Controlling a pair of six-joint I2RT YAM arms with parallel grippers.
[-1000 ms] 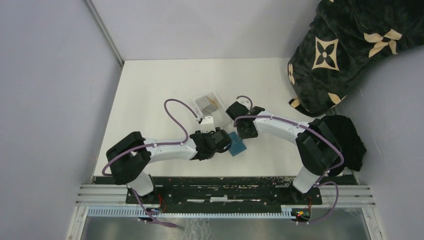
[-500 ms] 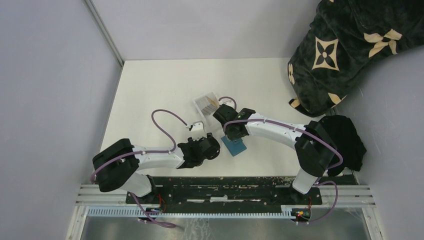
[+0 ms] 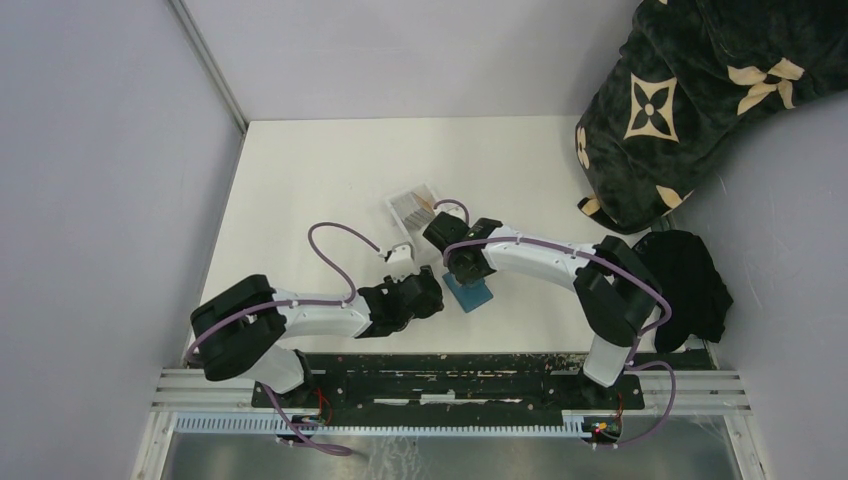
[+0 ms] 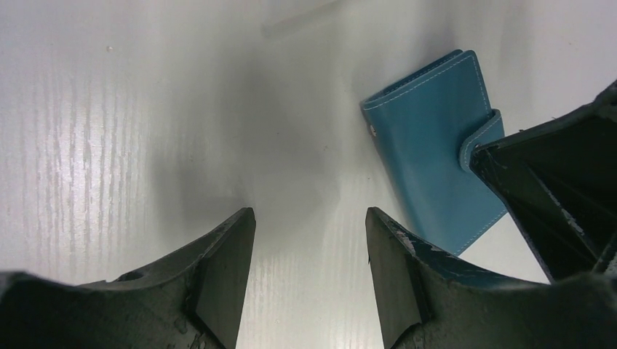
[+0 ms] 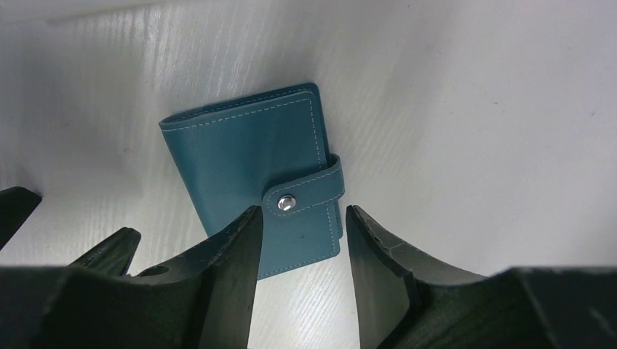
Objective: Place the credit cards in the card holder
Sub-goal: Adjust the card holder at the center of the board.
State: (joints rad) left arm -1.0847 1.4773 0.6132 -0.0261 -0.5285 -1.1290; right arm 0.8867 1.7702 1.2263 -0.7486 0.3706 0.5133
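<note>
Step, I think: opening card holder (image 5: 255, 174); it lies flat on table (image 3: 300, 180), snap tab (image 5: 302, 198) shut; right gripper (image 5: 302, 218) just above it, fingers (image 5: 225, 262) spread, empty; left gripper (image 4: 309, 218) beside it, fingers (image 4: 218, 269) spread, empty; credit cards (image 3: 424, 206) sit in clear tray (image 3: 393, 207); next likely: pinch tab, pop snap.

This looks like a robotics lab, a boxed-in test cell rather than a home or an office. Two white-and-black robot arms, the left arm (image 3: 320, 312) and the right arm (image 3: 545, 256), are bolted to a black plate (image 3: 450, 366) on a ribbed metal rail (image 3: 200, 386) at the near edge of a white table (image 3: 300, 180). Purple cables (image 3: 335, 231) loop off the arms. Plain grey panels (image 3: 100, 150) wall the table in at the left and back. A dark flower-patterned blanket (image 3: 690, 90) hangs over the far right corner.
</note>
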